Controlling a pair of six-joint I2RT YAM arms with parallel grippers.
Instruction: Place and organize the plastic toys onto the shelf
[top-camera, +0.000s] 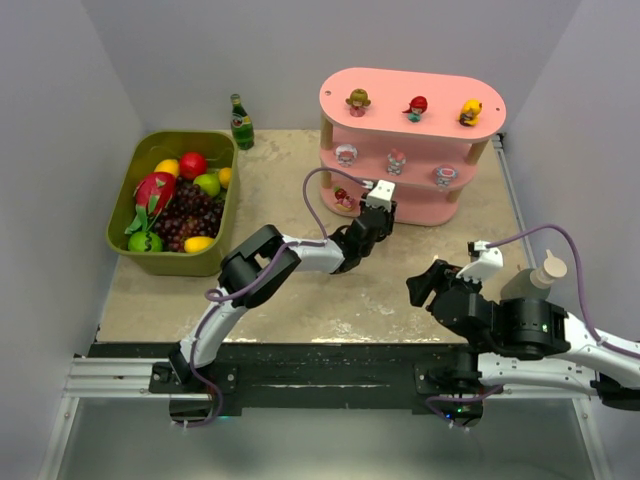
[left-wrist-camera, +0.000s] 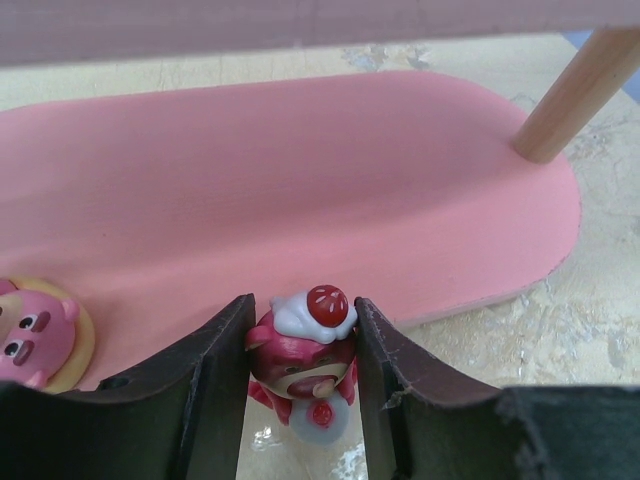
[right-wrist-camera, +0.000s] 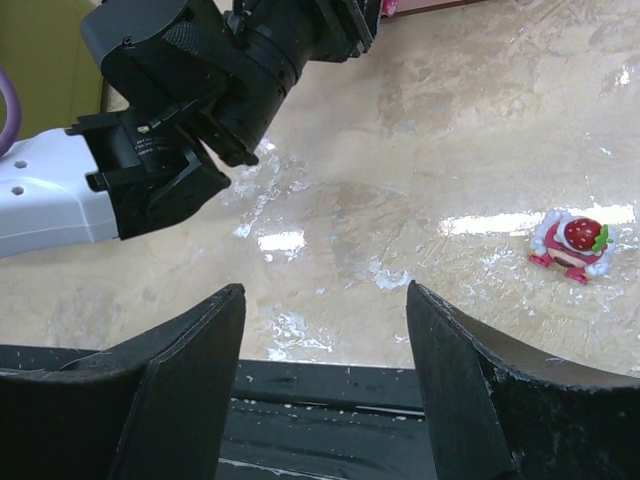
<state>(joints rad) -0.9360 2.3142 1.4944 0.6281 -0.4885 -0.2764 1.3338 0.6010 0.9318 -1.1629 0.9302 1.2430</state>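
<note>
Left jaws: the left gripper (left-wrist-camera: 303, 303) is closed on a pink bear figurine (left-wrist-camera: 303, 355) with a cream-and-strawberry cap, one finger on each side of it.
Right jaws: the right gripper (right-wrist-camera: 325, 292) stands wide open and empty above the table (right-wrist-camera: 400, 150).
Held toy's place: at the front rim of the bottom board (left-wrist-camera: 300, 200) of the shelf (top-camera: 412, 140). Its base seems to be over the table, not over the board.
Neighbour: another pink figurine (left-wrist-camera: 30, 335) stands on this board at 9 o'clock from the held one, near the left finger.
Risk, release: if the jaws open here, I think the bear drops in front of the rim or tips on it.
Risk, advance: pushed toward 12 o'clock too low, its base may catch the rim. Too high, the wrist may touch the middle board (left-wrist-camera: 300, 25).
Risk, opening: the left finger may knock the neighbour.
Only left wrist view: the grip and the rim.
Only top view: the shelved figurines (top-camera: 416, 107), three on the top board (top-camera: 400, 85) and three on the middle one.
Only right wrist view: a loose figurine (right-wrist-camera: 572, 243) on the table at 3 o'clock, which I cannot find in the top view.
</note>
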